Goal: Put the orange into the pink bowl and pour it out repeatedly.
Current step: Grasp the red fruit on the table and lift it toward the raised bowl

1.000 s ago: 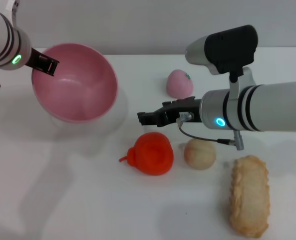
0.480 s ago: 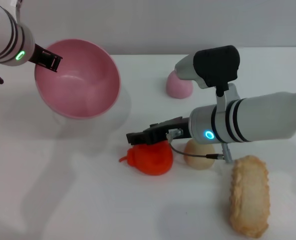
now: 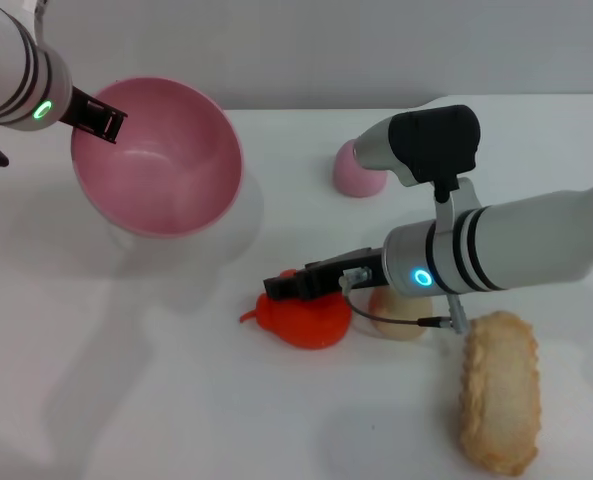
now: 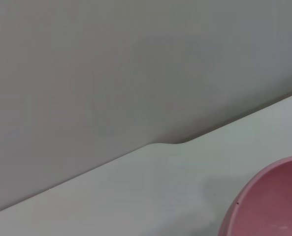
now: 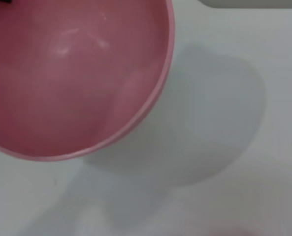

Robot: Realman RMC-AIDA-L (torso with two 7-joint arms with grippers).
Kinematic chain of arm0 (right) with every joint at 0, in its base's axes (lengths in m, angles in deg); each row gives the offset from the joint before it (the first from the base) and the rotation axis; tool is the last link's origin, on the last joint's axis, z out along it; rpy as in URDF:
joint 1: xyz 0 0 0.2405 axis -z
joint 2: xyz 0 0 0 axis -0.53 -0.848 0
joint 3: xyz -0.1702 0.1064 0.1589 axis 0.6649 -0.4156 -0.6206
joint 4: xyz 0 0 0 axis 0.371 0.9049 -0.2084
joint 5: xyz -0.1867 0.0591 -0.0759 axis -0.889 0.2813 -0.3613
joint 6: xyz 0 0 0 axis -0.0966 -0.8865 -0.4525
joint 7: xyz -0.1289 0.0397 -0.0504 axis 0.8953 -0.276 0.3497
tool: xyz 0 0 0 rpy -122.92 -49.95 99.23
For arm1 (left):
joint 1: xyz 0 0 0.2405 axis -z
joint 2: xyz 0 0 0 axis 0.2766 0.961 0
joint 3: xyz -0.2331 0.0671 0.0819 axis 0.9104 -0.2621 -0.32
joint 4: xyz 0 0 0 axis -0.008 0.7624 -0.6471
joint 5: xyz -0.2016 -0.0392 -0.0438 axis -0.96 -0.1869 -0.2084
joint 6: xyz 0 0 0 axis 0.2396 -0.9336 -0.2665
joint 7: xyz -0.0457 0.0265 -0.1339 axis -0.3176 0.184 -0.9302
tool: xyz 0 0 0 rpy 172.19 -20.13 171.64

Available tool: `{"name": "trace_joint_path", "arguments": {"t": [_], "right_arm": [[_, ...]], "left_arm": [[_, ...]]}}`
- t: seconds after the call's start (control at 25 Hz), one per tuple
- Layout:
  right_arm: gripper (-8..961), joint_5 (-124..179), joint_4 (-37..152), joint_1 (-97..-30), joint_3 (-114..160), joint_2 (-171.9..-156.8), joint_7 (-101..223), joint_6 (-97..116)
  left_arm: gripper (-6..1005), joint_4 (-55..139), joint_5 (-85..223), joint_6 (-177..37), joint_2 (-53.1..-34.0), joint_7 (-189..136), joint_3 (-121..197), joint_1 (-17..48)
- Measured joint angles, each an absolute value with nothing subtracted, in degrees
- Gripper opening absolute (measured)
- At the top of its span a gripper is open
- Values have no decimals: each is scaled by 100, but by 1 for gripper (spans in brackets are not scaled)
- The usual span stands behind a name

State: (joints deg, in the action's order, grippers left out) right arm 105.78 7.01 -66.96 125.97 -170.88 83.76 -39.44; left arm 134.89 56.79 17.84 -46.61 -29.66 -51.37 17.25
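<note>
At lower centre the right hand [image 3: 288,285] sits directly over the orange [image 3: 304,318] on the tabletop [image 3: 156,390], grip unclear, while the left hand [image 3: 104,122] pinches the tilted, raised bowl [image 3: 156,160] upper left.

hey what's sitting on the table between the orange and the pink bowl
Nothing: the head view shows only bare white table between the orange and the pink bowl.

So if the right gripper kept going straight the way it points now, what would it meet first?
Probably the orange: the right gripper sits over the red-orange toy orange, pointing down into it. The tilted glossy pink plastic bowl lies farther back; depth unclear.
</note>
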Motion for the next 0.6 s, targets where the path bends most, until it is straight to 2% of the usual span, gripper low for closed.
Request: {"name": "trace_joint_path", "arguments": {"t": [0.2, 0.44, 0.6], "right_arm": [[676, 10551, 545, -6620, 12603, -17070, 8495, -3983], [414, 10503, 53, -6349, 12603, -17050, 8551, -4004], [285, 10334, -497, -6080, 12495, -17029, 8548, -4170]], "left_arm": [[43, 13489, 5679, 1818, -4663, -2896, -5143, 1723], [43, 13489, 5679, 1787, -4669, -2894, -5152, 1688], [43, 13489, 5676, 1779, -4670, -2893, -5151, 1677]]}}
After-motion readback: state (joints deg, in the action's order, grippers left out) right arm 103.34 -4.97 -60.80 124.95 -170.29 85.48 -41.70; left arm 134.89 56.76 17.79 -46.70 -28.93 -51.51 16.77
